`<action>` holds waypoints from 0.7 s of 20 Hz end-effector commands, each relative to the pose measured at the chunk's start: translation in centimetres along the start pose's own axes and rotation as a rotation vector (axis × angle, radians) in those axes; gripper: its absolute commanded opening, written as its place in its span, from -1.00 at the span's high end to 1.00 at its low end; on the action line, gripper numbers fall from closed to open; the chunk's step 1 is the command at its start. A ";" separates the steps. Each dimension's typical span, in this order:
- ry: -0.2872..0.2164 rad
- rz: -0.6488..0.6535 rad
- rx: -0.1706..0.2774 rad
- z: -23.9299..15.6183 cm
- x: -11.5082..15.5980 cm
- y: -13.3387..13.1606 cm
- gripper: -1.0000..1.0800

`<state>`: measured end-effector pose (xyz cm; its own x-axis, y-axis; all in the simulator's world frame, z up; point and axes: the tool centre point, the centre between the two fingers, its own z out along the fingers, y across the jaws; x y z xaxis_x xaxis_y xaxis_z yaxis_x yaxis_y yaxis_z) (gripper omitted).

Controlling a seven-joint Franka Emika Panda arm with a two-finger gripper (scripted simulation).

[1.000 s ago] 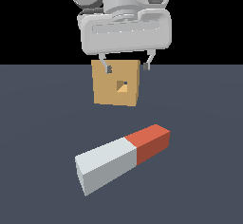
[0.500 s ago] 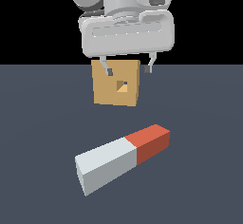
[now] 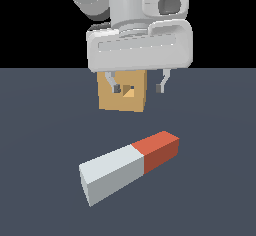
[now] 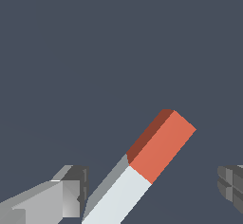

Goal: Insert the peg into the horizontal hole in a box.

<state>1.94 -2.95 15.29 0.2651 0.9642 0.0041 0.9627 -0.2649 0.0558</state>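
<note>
The peg [image 3: 127, 166] lies flat on the dark floor, its longer part light grey-white and its shorter end red-orange, pointing toward the exterior view's right. In the wrist view the peg [image 4: 142, 171] runs diagonally between the two fingertips, touching neither. The tan box [image 3: 122, 91] stands behind it with its small square hole [image 3: 128, 91] at the centre, partly covered by the hand. My gripper [image 3: 139, 87] hangs above the peg, in front of the box, open and holding nothing.
The dark grey floor [image 3: 215, 190] spreads flat around the peg and box. Nothing else stands on it in either view.
The hand has moved slightly to the exterior view's right and a little lower. The peg and the box have not moved.
</note>
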 end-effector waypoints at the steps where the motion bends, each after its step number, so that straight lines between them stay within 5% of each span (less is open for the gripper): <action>1: -0.004 0.090 0.006 1.0 -1.3 0.2 -0.92; 14: -0.020 0.554 0.040 6.2 -7.8 -1.1 -0.92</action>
<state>-0.47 -9.78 9.47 0.7010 0.7131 0.0033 0.7130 -0.7010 0.0160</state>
